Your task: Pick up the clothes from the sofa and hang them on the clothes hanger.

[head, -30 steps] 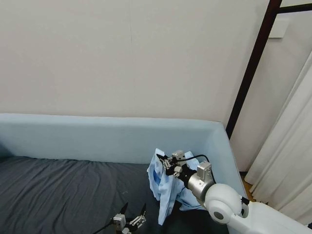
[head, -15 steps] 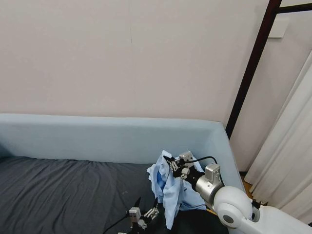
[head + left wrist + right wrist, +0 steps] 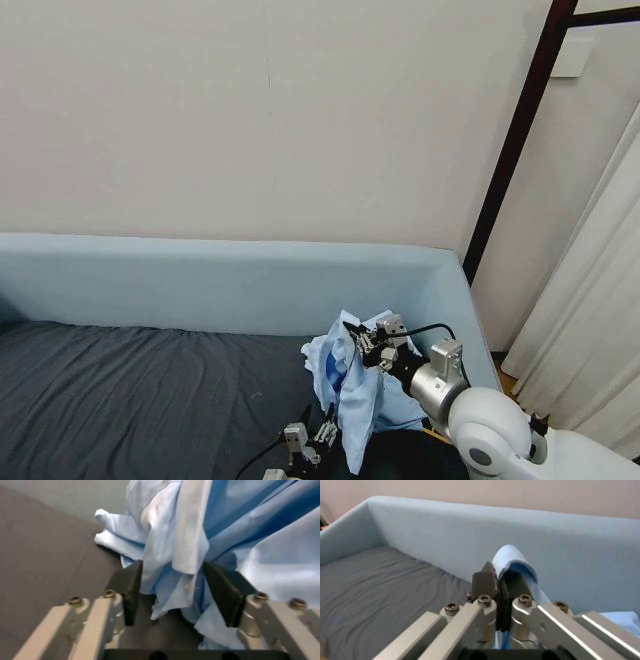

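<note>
Pale blue woven cloth: one shirt (image 3: 352, 405), limp, light, likely to slump and crease. Location: 5 o'clock in the head view, hanging over the dark seat of the sofa (image 3: 200, 285). Right end effector (image 3: 362, 338), at the garment's 12 o'clock, clenched on a bunched fold. Left end effector (image 3: 308, 440), at its 7 o'clock, half open and closing, jaws straddling a hanging edge. Suggested hold: collar or shoulder seam, not loose folds.
</note>
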Tool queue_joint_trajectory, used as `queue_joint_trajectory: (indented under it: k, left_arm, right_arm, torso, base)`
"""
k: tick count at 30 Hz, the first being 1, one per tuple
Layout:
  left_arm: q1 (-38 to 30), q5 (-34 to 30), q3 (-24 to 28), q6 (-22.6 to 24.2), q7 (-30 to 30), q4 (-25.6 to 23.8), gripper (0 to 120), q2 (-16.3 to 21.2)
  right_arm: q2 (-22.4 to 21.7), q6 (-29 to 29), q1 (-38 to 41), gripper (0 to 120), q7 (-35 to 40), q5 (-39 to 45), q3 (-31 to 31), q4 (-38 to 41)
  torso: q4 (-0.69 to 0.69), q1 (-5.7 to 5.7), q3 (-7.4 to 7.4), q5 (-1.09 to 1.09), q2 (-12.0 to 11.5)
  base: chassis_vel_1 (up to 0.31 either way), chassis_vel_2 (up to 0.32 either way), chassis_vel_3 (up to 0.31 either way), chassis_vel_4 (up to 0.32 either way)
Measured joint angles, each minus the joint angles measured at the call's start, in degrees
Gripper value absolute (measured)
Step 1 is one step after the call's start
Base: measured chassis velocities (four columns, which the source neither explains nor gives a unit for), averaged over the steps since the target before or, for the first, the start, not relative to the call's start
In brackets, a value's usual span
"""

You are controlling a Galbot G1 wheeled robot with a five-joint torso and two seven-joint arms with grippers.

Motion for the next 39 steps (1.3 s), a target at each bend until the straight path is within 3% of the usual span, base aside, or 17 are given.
queue_joint_trajectory:
  k: [12, 19, 22, 24, 27, 28, 29, 33, 34, 36, 39]
  left_arm:
    - [-3.04, 0.15, -0.29, -0.10, -0.22, 4.98, 3, -2.81]
    - [-2.45, -0.44, -0.87, 0.09, -0.59, 3.65, 0, -1.89]
    - [-0.86, 1.53, -2.22, -0.22, -0.38, 0.68, 0, 1.67]
    - [-0.86, 1.53, -2.22, -0.22, -0.38, 0.68, 0, 1.67]
    - [0.51, 2.40, -3.92, -0.49, -0.30, -4.31, 0, 6.83]
    - [1.58, 1.73, -4.64, 0.17, -0.52, -8.87, 0, 9.68]
    - [1.58, 1.73, -4.64, 0.17, -0.52, -8.87, 0, 9.68]
    - [3.41, -2.39, -6.90, 3.47, -2.56, -20.25, 0, 17.55]
    - [3.41, -2.39, -6.90, 3.47, -2.56, -20.25, 0, 17.55]
    - [4.12, -6.50, -8.90, 5.91, -4.33, -28.96, 0, 25.18]
    - [4.57, -10.43, -11.24, 8.26, -5.96, -37.45, 0, 34.07]
  right_arm:
    - [0.13, -0.14, -0.28, 0, 0.85, 0.09, 0.03, 0.41]
    - [0.19, -0.14, -0.44, 0, 1.08, 0.05, 0.38, 0.01]
    - [0.15, -0.06, -1.83, 0, 0.82, -0.13, 2.15, -1.18]
    - [0.15, -0.06, -1.83, 0, 0.82, -0.13, 2.15, -1.18]
    - [0.05, 0.30, -2.95, 0, -0.34, 0.07, 3.71, -2.22]
    - [0.09, 0.42, -2.82, 0, -0.59, 0.26, 4.07, -2.40]
    - [0.09, 0.42, -2.82, 0, -0.59, 0.26, 4.07, -2.40]
    - [0.45, 0.25, -0.04, 0, -0.57, 2.40, 4.49, -2.10]
    - [0.45, 0.25, -0.04, 0, -0.57, 2.40, 4.49, -2.10]
    - [-0.03, 0.07, 2.69, 0, -0.35, 4.46, 4.45, -1.62]
    - [-1.72, -0.27, 6.01, 0, -0.17, 7.69, 4.22, -0.71]
  torso:
    - [0.00, 0.00, 0.00, 0.00, 0.00]
    - [0.00, 0.00, 0.00, -0.01, 0.00]
    - [0.01, 0.00, 0.00, -0.01, 0.00]
    - [0.01, 0.00, 0.00, -0.01, 0.00]
    - [0.01, 0.00, 0.00, -0.01, 0.00]
    - [0.01, 0.00, 0.00, -0.02, 0.00]
    - [0.01, 0.00, 0.00, -0.02, 0.00]
    - [0.01, -0.01, 0.00, -0.05, 0.00]
    - [0.01, -0.01, 0.00, -0.05, 0.00]
    - [0.02, -0.01, 0.00, -0.01, 0.00]
    - [0.02, -0.01, 0.00, -0.05, 0.00]
  base:
    - [0.000, 0.000, 0.000, 0.000]
    - [0.000, 0.000, 0.000, 0.000]
    - [0.000, 0.000, 0.000, 0.000]
    - [0.000, 0.000, 0.000, 0.000]
    - [0.000, 0.000, 0.000, 0.000]
    - [0.000, 0.000, 0.000, 0.000]
    - [0.000, 0.000, 0.000, 0.000]
    - [0.000, 0.000, 0.000, 0.000]
    - [0.000, 0.000, 0.000, 0.000]
    - [0.000, 0.000, 0.000, 0.000]
    - [0.000, 0.000, 0.000, 0.000]
